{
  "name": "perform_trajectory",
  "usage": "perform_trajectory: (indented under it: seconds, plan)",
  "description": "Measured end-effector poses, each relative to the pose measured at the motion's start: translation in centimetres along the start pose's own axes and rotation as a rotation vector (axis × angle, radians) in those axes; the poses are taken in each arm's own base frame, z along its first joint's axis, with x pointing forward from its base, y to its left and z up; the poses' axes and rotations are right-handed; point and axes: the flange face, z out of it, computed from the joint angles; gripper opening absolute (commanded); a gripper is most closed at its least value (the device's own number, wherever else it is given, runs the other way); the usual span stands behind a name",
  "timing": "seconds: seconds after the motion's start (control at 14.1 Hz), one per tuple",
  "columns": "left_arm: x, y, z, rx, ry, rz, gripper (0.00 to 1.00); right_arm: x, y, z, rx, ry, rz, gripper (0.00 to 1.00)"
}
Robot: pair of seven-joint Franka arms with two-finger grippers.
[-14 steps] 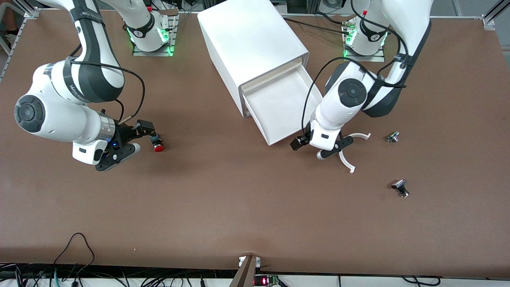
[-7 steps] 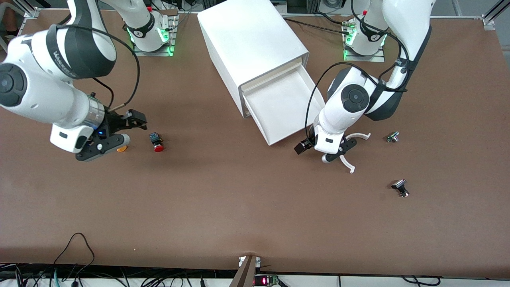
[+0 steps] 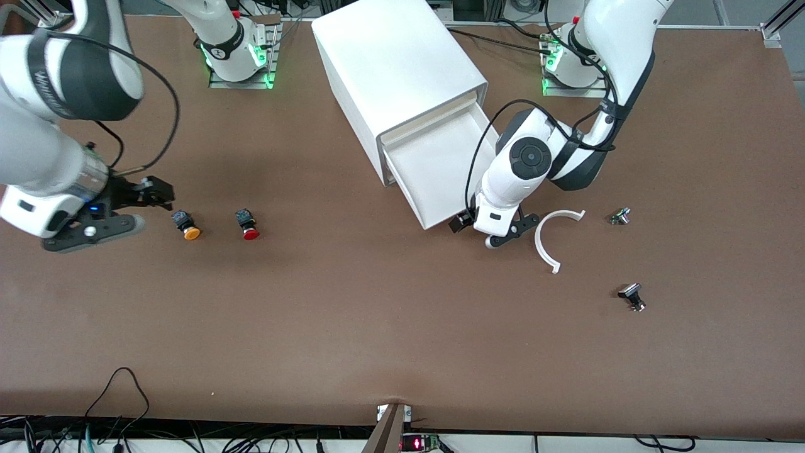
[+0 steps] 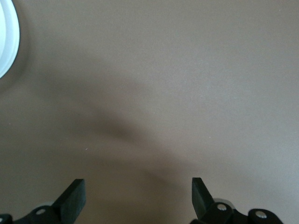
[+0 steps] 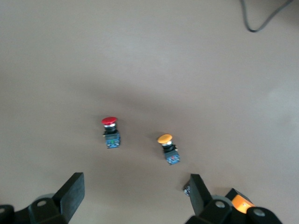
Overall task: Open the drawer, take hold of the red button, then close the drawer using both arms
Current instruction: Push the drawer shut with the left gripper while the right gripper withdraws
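1. The cabinet point(image 3: 402, 82) stands between the 2 arm bases, and its drawer point(image 3: 443, 170) is pulled out toward the front camera, its white tray showing nothing inside.
2. The left gripper point(image 3: 483, 229) hangs low over the table just beside the drawer's front corner, on the side toward the left arm's end. In the left wrist view its fingers point(image 4: 74, 198) are spread wide with only bare table between them, holding nothing.
3. A white curved piece point(image 3: 553, 236) lies on the table just beside the left gripper, toward the left arm's end.
4. The right gripper point(image 3: 116, 207) is over the table near the right arm's end, its fingers point(image 5: 70, 193) spread apart and empty.
5. The button point(image 3: 248, 224) with the red cap lies on its side on the table, well apart from the drawer toward the right arm's end, cap toward the front camera.
6. An orange button point(image 3: 187, 225) lies beside it, between it and the right gripper, touching neither.
7. In the right wrist view both the button point(image 5: 110, 132) and the orange button point(image 5: 168, 148) lie ahead of the open fingers, apart from each other.
8. 2 small metal parts point(image 3: 620, 216) lie near the left arm's end, 1 nearer to the front camera than the other.
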Motion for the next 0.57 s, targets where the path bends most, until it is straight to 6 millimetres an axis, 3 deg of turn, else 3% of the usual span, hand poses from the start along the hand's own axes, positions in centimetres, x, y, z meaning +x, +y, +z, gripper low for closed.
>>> perform_trajectory:
  seconds: [0.21, 0.57]
  plan:
    - [-1.3, -0.3, 1.1, 0.023, -0.015, 0.016, 1.0, -2.8, 2.2, -2.1, 0.007, 0.024, 0.039, 1.0]
    - [-7.7, -0.1, 2.8, 0.046, -0.104, 0.036, 1.0, -5.3, 4.9, -2.0, 0.021, 0.021, 0.09, 1.0]
